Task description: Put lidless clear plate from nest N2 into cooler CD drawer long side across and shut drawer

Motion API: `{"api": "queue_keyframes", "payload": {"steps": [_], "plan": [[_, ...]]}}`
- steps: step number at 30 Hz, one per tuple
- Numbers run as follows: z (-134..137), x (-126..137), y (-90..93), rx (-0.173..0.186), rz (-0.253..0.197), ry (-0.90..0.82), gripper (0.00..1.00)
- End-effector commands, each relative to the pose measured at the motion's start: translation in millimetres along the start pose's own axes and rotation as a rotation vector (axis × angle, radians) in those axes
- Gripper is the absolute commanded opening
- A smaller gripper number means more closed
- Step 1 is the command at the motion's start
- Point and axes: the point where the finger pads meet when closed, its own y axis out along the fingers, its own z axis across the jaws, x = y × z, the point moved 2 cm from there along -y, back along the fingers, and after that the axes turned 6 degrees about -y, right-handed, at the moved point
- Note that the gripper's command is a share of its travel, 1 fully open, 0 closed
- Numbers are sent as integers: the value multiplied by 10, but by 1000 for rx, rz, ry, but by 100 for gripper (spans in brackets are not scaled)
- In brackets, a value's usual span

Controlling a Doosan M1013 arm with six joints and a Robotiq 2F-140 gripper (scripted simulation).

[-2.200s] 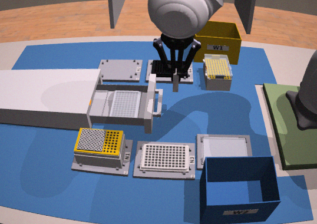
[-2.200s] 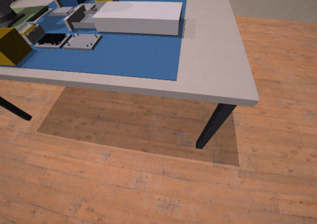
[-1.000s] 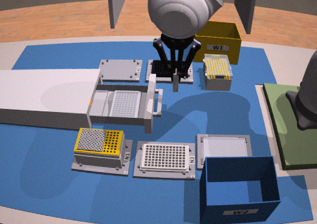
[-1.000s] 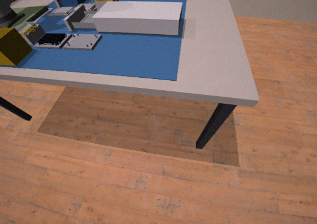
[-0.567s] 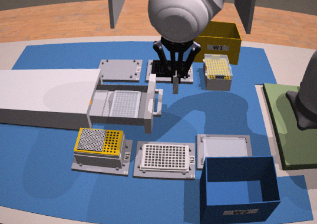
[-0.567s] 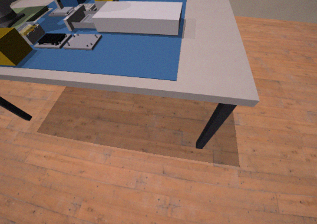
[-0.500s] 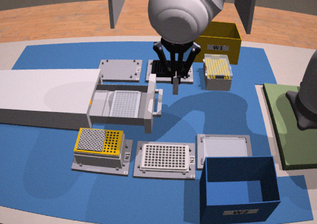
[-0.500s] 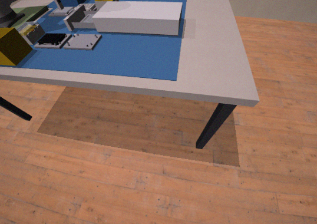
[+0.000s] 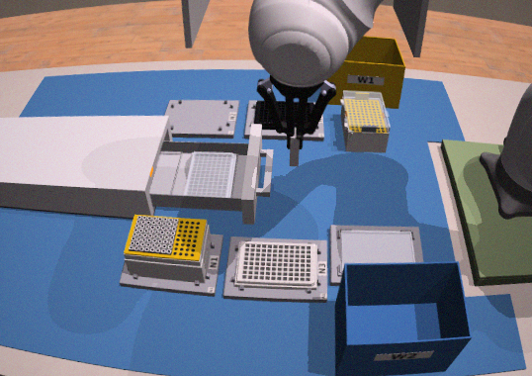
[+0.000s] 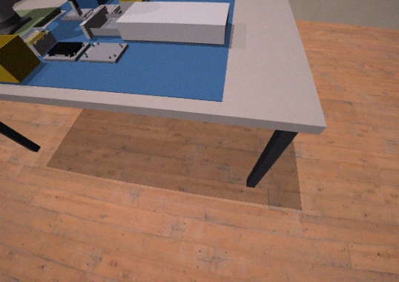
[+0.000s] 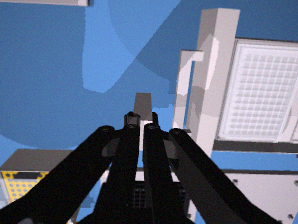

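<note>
The clear plate (image 9: 210, 174) lies flat and right way up in the open drawer (image 9: 203, 176) of the white cooler CD (image 9: 74, 159), in the place nearer the drawer's front panel (image 9: 253, 174). Its long side runs across the drawer. It also shows in the wrist view (image 11: 262, 90). A small amber lamp (image 9: 150, 171) is lit at the housing's mouth. My gripper (image 9: 294, 151) is shut and empty. It hangs just right of the drawer's handle (image 9: 267, 171), apart from it and above the mat. In the wrist view the shut fingertips (image 11: 142, 107) point down, with the handle (image 11: 186, 85) to their right.
Behind the drawer are an empty nest (image 9: 202, 117) and a nest with a black plate (image 9: 283, 116). A tip box (image 9: 366, 120) and yellow bin W1 (image 9: 373, 67) stand at the back right. In front are a yellow tube rack (image 9: 165, 238), a white plate (image 9: 277, 263), a covered nest (image 9: 376, 245) and blue bin W2 (image 9: 400, 313).
</note>
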Motion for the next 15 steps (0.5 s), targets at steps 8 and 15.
{"api": "queue_keyframes", "payload": {"steps": [8, 15], "plan": [[0, 0, 106, 0, 0, 0, 0], [0, 0, 199, 0, 0, 0, 0]]}}
